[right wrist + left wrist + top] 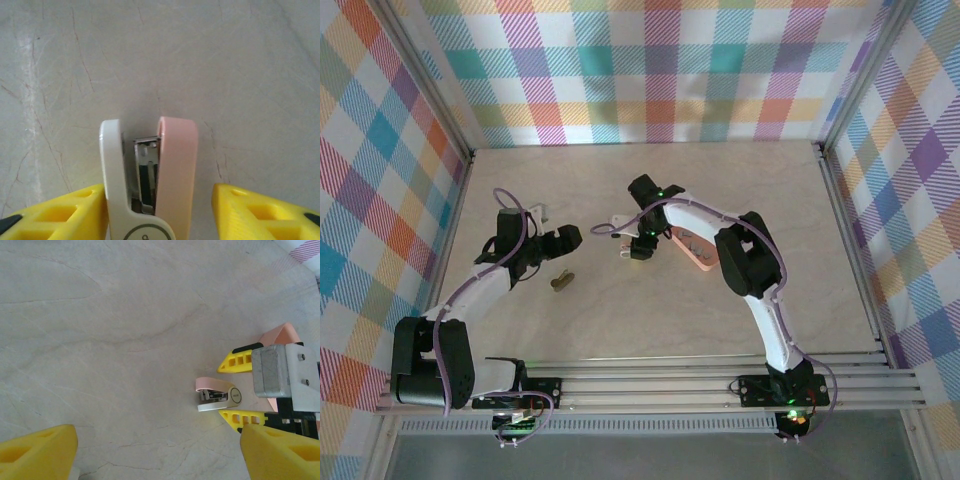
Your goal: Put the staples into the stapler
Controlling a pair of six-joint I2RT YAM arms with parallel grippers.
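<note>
- Nearest the arm bases, lower left of centre in the top view: what may be the staples [561, 283], a small dull piece lying loose on the surface [650, 320], too small to make out for sure.
- Just above that, the left gripper [563, 238], jaws spread wide, holding nothing, pointed toward the middle of the frame.
- At centre, the right gripper [159, 190], jaws spread around the stapler [177, 165]; in the right wrist view, one yellow finger [65, 212] touching the white half, the other standing off the pink half with a clear gap.
- Stapler resting on the surface, white and pink halves side by side, metal channel showing between them, mouth facing away from the wrist.
- Likely step: pinning the stapler steady for loading. Close slowly and squarely, low on the body near the hinge. Avoid shoving it sideways with the touching finger. Squeeze only enough to hold, and leave the channel reachable.
- Farthest, right of centre: the orange tray [692, 252], just beside the right gripper.
</note>
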